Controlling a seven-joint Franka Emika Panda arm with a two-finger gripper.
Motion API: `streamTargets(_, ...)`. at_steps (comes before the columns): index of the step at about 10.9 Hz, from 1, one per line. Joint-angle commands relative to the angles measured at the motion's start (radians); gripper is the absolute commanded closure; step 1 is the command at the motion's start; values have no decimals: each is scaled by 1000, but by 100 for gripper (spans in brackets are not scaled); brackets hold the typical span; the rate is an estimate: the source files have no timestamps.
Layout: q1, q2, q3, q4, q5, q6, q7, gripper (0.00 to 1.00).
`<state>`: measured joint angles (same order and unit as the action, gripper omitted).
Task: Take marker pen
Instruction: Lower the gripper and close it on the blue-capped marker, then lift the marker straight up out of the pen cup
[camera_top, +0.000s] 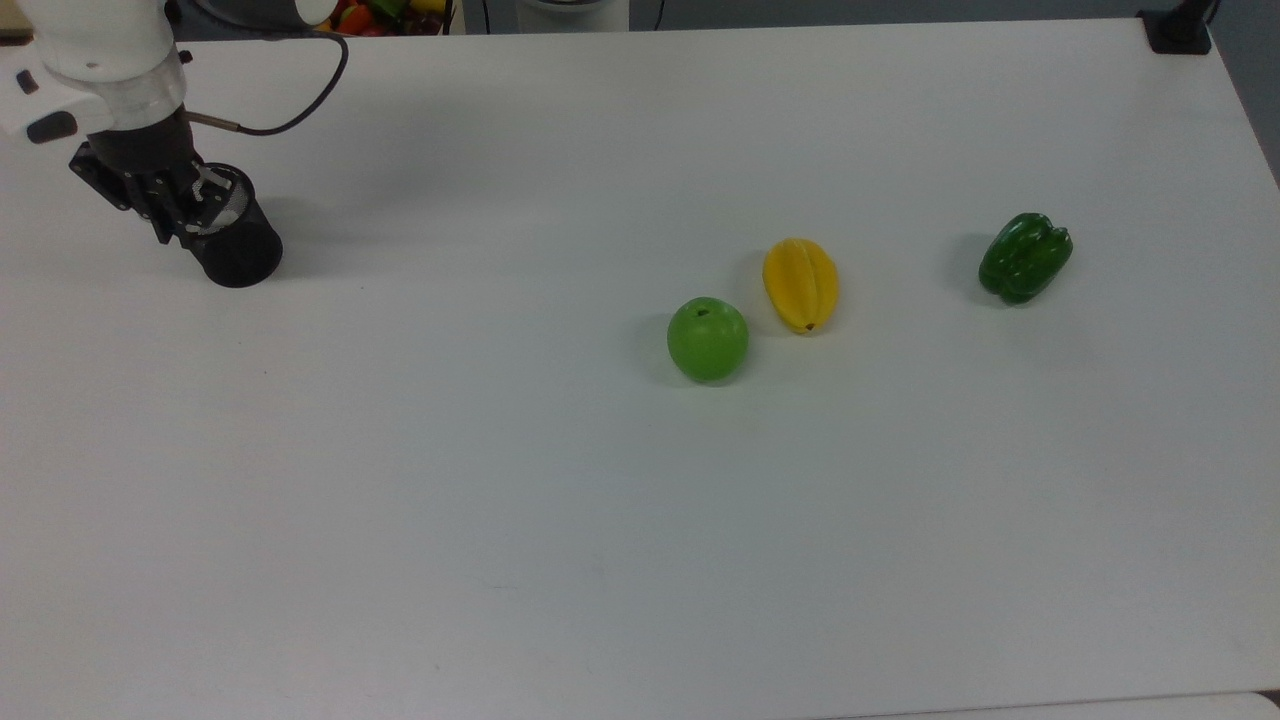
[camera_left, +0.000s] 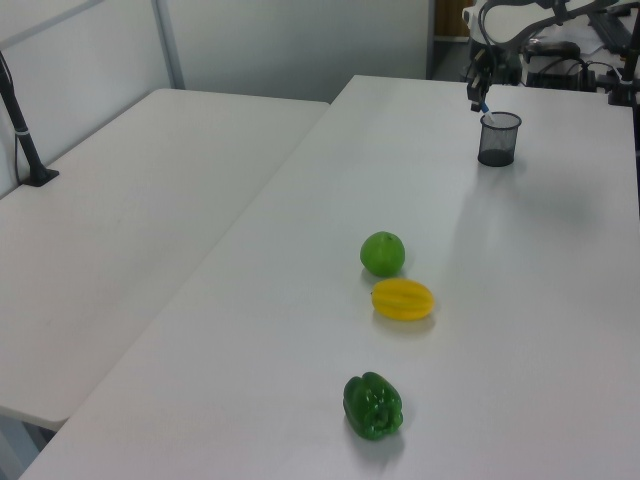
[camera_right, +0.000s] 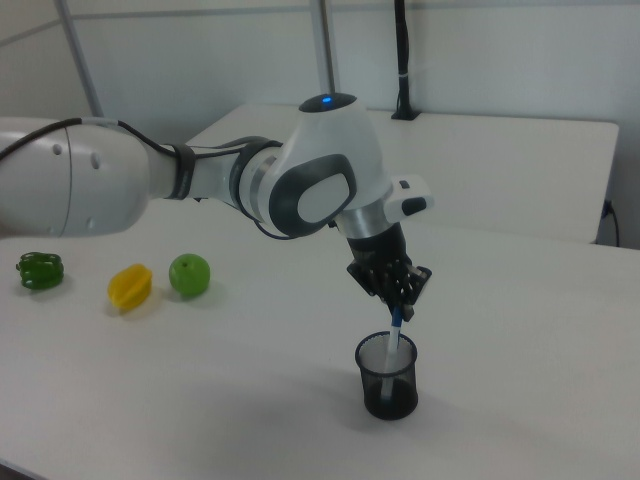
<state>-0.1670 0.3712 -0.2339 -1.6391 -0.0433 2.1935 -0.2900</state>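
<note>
Gripping the marker pen (camera_right: 395, 335), claw (camera_right: 399, 302) above cup (camera_right: 387, 376).

White marker pen (camera_right: 396, 338), tilted, half-raised

Green apple (camera_top: 707, 339) just beside yellow starfruit (camera_top: 800, 284); green pepper (camera_top: 1024, 257) well apart; black mesh cup (camera_top: 236, 241) upright on white table (camera_top: 640, 520).

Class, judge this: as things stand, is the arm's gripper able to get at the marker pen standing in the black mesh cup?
Probably yes: the gripper is already shut on the marker pen, whose lower end sits inside the open-topped mesh cup.
</note>
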Motion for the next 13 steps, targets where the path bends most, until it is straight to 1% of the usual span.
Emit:
streamTargets(1, 9, -86, 5, -27, 17, -44, 3, 100)
streamTargets(3, 10, -123, 11, -2, 32, -81, 2, 100)
streamTargets(6, 12, -182, 13, 44, 103, -155, -27, 99)
streamTargets(8, 35, -224, 13, 65, 134, -227, -43, 99)
streamTargets(10, 102, -253, 13, 94, 145, -312, -37, 99)
streamTargets(12, 173, -282, 18, 97, 149, -417, -22, 99)
streamTargets(13, 178, -282, 52, 97, 155, -431, 17, 99)
